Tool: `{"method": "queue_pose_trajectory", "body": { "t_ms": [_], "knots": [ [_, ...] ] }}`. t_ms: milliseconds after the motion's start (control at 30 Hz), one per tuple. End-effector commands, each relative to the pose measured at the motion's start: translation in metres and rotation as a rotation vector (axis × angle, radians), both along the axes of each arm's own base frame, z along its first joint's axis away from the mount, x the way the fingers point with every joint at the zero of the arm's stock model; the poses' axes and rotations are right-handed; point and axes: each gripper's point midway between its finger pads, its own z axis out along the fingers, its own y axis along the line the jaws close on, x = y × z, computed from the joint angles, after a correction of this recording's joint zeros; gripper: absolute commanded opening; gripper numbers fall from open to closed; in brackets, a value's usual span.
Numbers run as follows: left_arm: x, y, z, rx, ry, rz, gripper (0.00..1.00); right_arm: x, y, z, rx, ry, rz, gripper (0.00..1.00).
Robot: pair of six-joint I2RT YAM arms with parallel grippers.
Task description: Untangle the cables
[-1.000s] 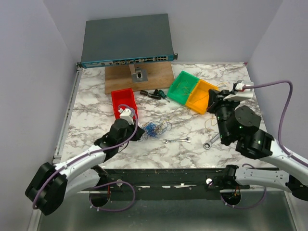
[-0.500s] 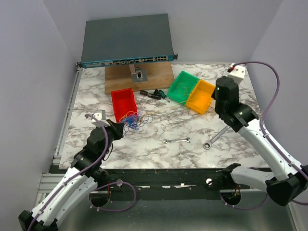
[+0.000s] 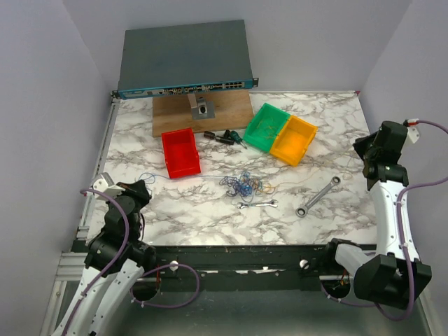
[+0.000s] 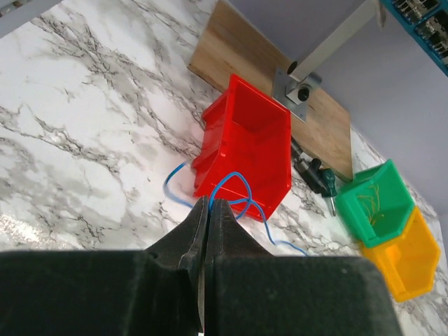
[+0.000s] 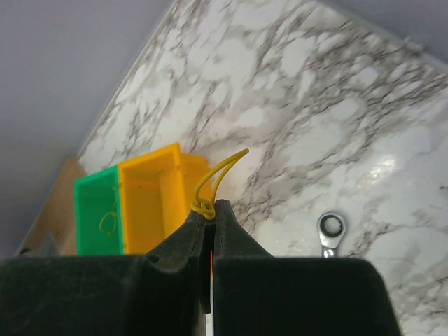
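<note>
Your cables (image 3: 243,185) lie as a loose, curly clump of hair-thin blue, yellow-orange and green wire on the glossy marble table (image 3: 175,210), between the red bin (image 3: 180,152) and the small silver wrench (image 3: 257,204). The clump is wider than it is deep, its long axis running left to right across the table. One blue strand (image 4: 234,183) trails leftward past the red plastic bin and loops into your left gripper (image 4: 208,204), whose black fingers are pressed together, pinching it. Your right gripper (image 5: 208,210) is likewise closed, nipping a stiff yellow strand (image 5: 217,171) that arcs up and rightward from the fingertips.
</note>
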Motion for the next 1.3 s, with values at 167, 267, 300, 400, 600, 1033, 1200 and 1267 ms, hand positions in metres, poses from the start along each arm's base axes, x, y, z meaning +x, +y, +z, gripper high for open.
{"method": "queue_pose_trajectory", "body": {
  "t_ms": [167,267,300,400,600,1033,1200,1267],
  "knots": [
    [0.017,-0.086,0.017,0.133,-0.020,-0.500,0.00,0.006,0.074,0.017,0.068,-0.147,0.427,0.01],
    [0.021,-0.102,0.019,0.143,0.018,-0.583,0.00,0.004,0.083,0.017,0.068,-0.150,0.483,0.08],
    [0.021,-0.108,0.022,0.139,0.007,-0.612,0.00,0.003,0.093,0.017,0.083,-0.158,0.541,0.28],
    [0.020,-0.118,0.038,0.124,-0.053,-0.661,0.00,-0.007,0.139,0.007,0.159,-0.201,0.743,0.80],
    [0.019,-0.115,0.077,0.166,-0.112,-0.663,0.00,-0.028,0.215,-0.038,0.114,-0.068,0.952,0.86],
    [0.006,-0.125,0.144,0.201,-0.191,-0.751,0.00,-0.055,0.360,-0.133,-0.200,0.199,1.256,0.86],
    [0.005,-0.129,0.150,0.165,-0.224,-0.758,0.00,-0.050,0.365,-0.178,-0.307,0.310,1.177,0.83],
    [0.006,-0.122,0.155,0.163,-0.237,-0.722,0.00,-0.045,0.354,-0.194,-0.339,0.356,1.102,0.77]
  ]
}}
